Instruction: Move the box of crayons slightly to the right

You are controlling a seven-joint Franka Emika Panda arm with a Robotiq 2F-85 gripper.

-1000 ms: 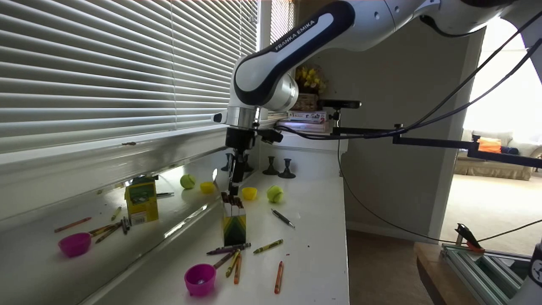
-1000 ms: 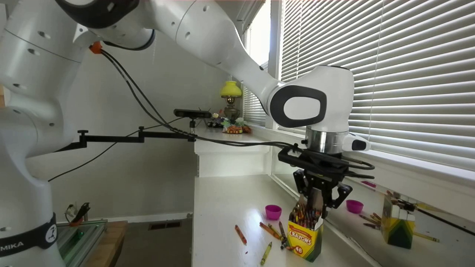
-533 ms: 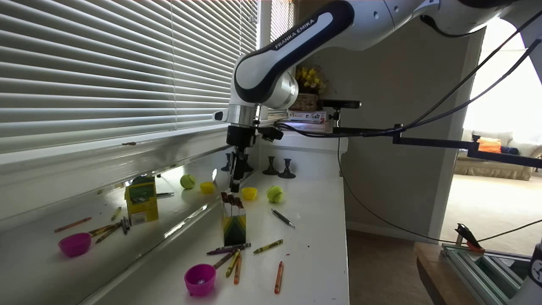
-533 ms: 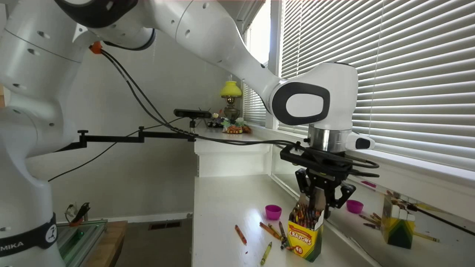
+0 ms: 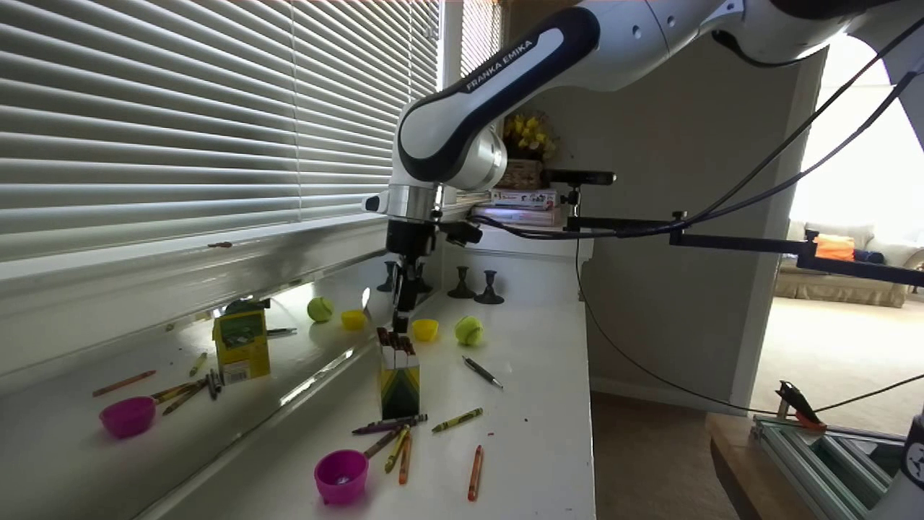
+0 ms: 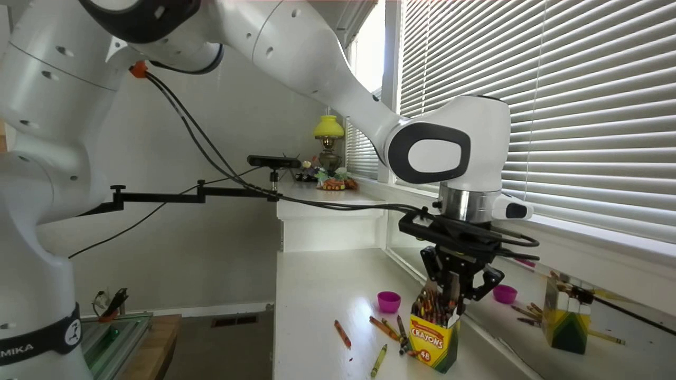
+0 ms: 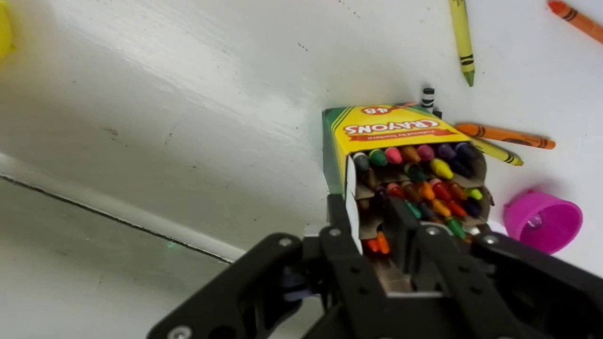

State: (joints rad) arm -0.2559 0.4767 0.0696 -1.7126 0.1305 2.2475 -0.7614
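While the box of crayons (image 7: 391,129) stands upright, the gripper (image 7: 367,205) hangs at its flap (image 7: 351,202). Both fingers (image 7: 401,228) are apart.
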